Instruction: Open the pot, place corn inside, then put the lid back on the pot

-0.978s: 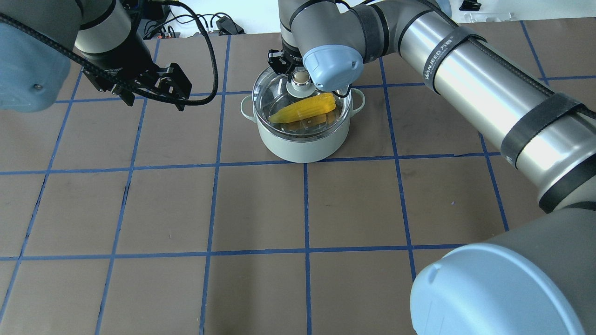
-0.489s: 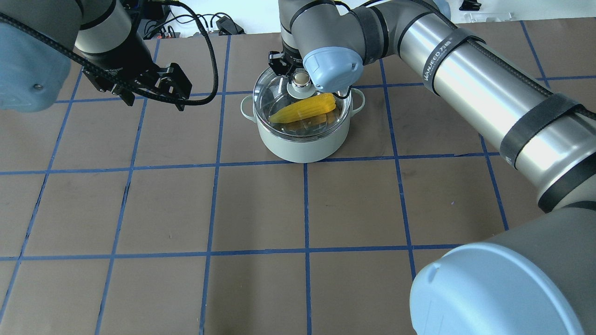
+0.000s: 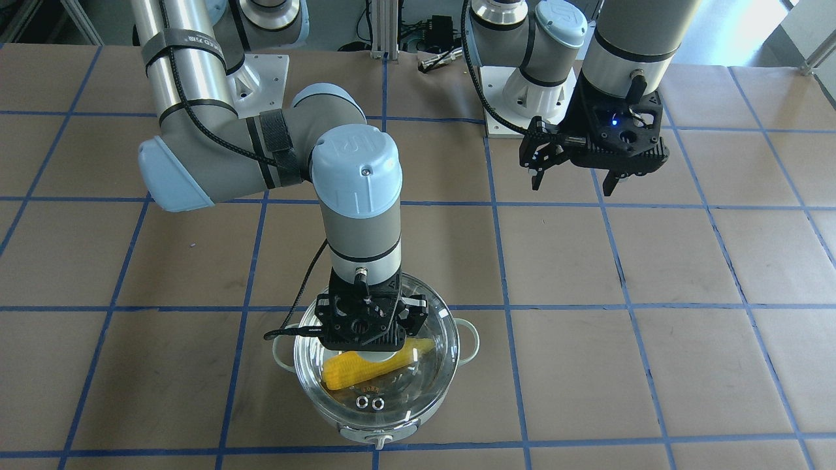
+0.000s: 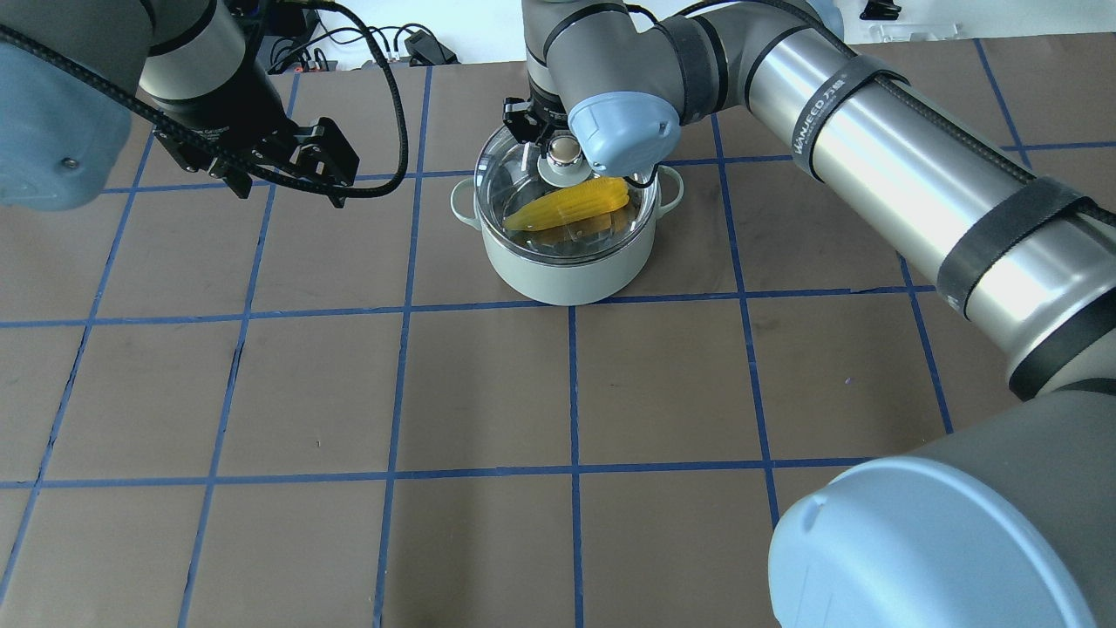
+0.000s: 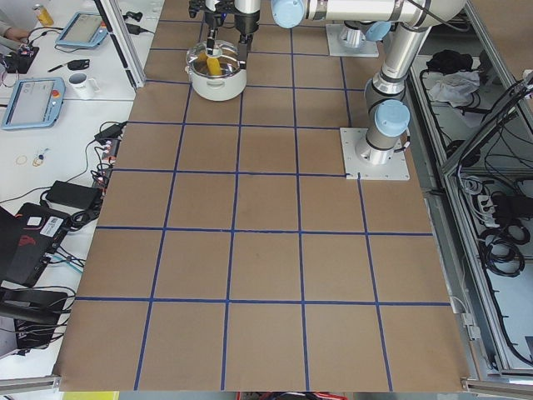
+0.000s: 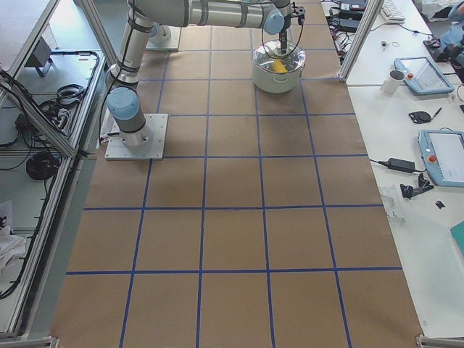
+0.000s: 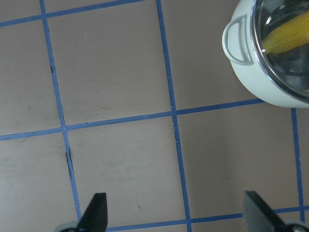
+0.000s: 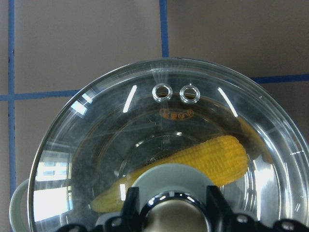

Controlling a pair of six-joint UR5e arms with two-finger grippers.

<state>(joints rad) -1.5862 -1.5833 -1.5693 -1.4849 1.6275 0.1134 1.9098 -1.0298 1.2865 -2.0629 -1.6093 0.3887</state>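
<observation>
The mint-green pot (image 4: pixel 567 270) stands at the far middle of the table, its control knob (image 3: pixel 377 442) facing away from me. The yellow corn (image 4: pixel 571 202) lies inside it, seen through the glass in the right wrist view (image 8: pixel 212 154). The clear glass lid (image 4: pixel 523 187) sits over the pot's rim. My right gripper (image 4: pixel 562 150) points straight down and is shut on the lid's beige knob (image 8: pixel 172 217). My left gripper (image 4: pixel 344 174) is open and empty, hovering left of the pot; the pot's side handle (image 7: pixel 239 41) shows in its view.
Brown paper with blue tape lines (image 4: pixel 571 392) covers the table. Cables and a power strip (image 4: pixel 418 44) lie beyond the far edge. Side benches hold tablets (image 6: pixel 435 72) and a mug (image 6: pixel 394 80).
The lid with my right gripper on it has sunk slightly onto the pot's rim. The left arm has not moved.
</observation>
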